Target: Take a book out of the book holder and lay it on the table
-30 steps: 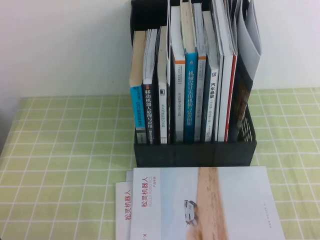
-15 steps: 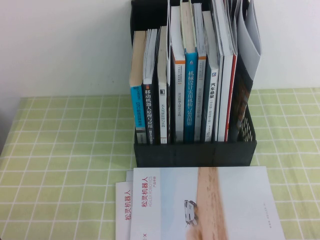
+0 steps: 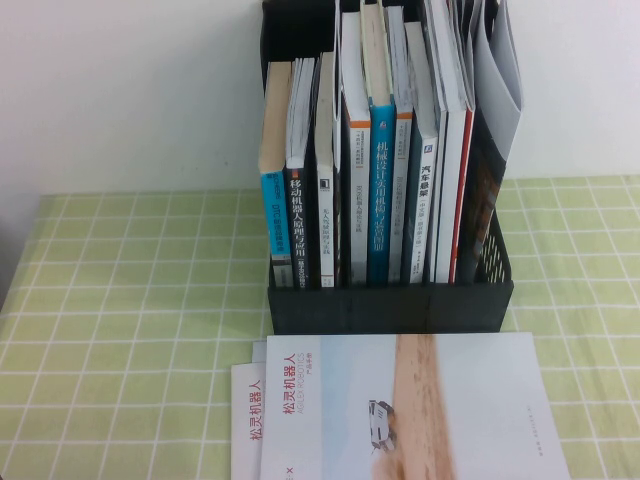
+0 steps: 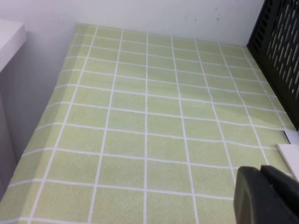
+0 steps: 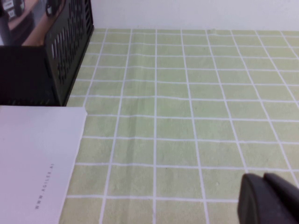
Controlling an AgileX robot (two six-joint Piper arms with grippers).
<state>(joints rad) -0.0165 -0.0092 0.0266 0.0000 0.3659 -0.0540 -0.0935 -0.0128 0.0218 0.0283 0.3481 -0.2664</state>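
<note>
The black book holder stands mid-table, full of upright books. A thin grey-white brochure curls out of its rightmost slot; part of its dark cover shows in the high view. In the right wrist view part of a cover photo with dark wheels shows beside the holder's mesh wall. Neither gripper is in the high view. My left gripper hangs shut and empty over the green checked table, left of the holder. My right gripper hangs shut and empty over the cloth, right of the holder.
A brochure with a beige-sand stripe lies flat in front of the holder, on top of another white brochure. Its white edge shows in the right wrist view. A white wall stands behind the table.
</note>
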